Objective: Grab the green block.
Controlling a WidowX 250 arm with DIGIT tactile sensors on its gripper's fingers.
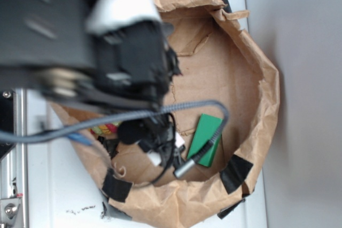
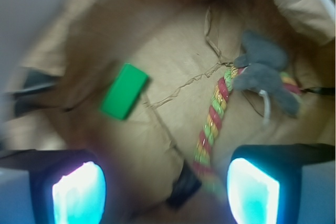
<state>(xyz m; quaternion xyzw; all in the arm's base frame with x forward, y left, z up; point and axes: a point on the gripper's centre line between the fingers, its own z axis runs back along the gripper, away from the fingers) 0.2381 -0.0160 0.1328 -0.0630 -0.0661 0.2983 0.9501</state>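
The green block (image 1: 206, 137) lies flat on the floor of a crumpled brown paper bag (image 1: 267, 94), towards its right side. In the wrist view the green block (image 2: 125, 91) lies ahead and to the left of my gripper (image 2: 165, 182). The gripper is open and empty; its two glowing pads (image 2: 79, 195) stand wide apart above the bag floor. In the exterior view my blurred arm (image 1: 123, 62) hangs over the bag's left half with the fingers partly visible below it.
A red, yellow and green striped rope (image 2: 212, 114) runs between the pads towards a grey plush toy (image 2: 265, 69) at the right. Black tape patches (image 1: 235, 172) sit on the bag's rim. A grey cable (image 1: 176, 108) loops over the block. The bag walls (image 2: 63, 51) rise all round.
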